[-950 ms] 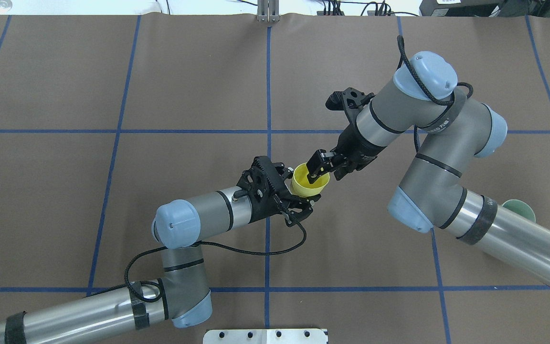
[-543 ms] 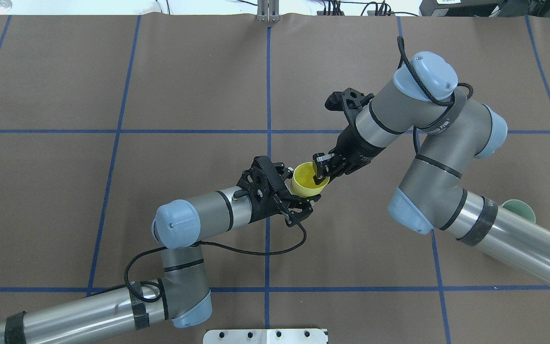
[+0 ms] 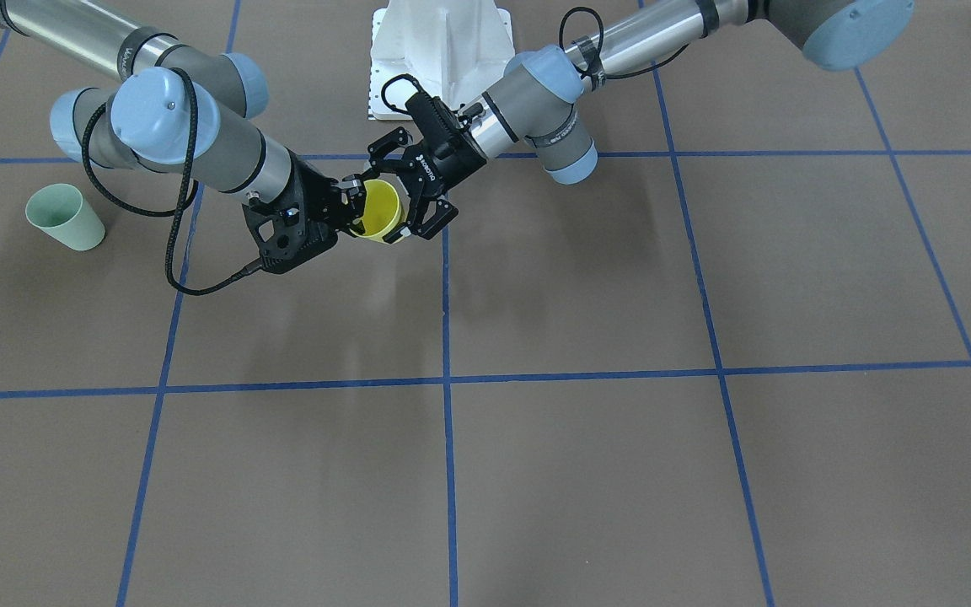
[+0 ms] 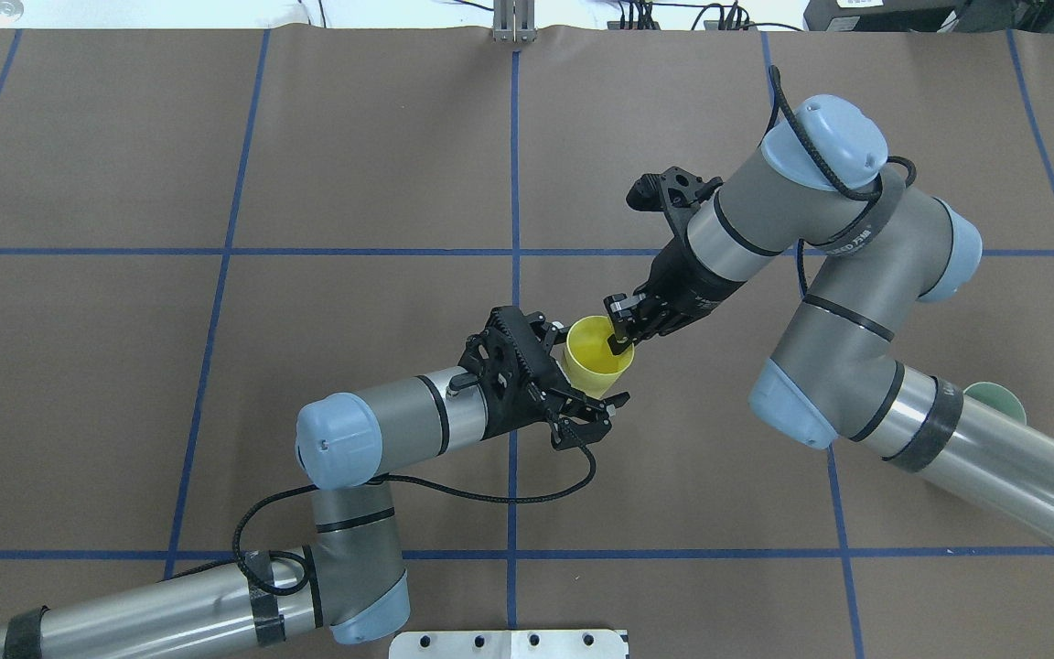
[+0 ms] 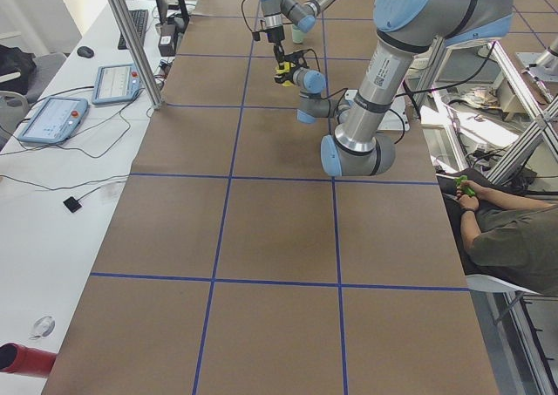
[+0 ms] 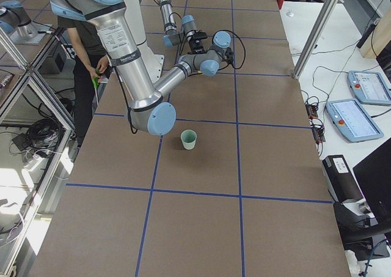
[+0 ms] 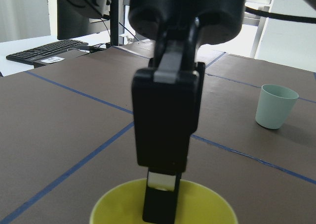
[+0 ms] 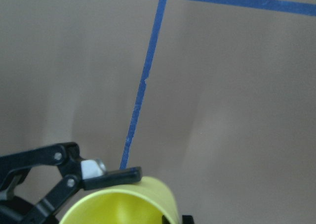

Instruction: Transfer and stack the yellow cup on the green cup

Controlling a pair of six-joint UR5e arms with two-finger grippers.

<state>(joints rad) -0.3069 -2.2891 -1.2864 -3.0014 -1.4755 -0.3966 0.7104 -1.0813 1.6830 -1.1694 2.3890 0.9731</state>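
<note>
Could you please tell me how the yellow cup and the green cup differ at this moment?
The yellow cup is bright yellow; the green cup is pale mint. The yellow cup is held above the table, the right hand pinching its rim, whereas the green cup stands on the table untouched. The yellow cup is mid-table; the green cup sits toward the robot's right. Both are plain, tapered, handleless tumblers of similar size.

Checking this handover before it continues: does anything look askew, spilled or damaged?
Nothing stands out. The right gripper pinches the yellow cup at its rim, one finger inside, while the left gripper sits open around it. The green cup stands upright on the table, apart. No spill or damage shows.
</note>
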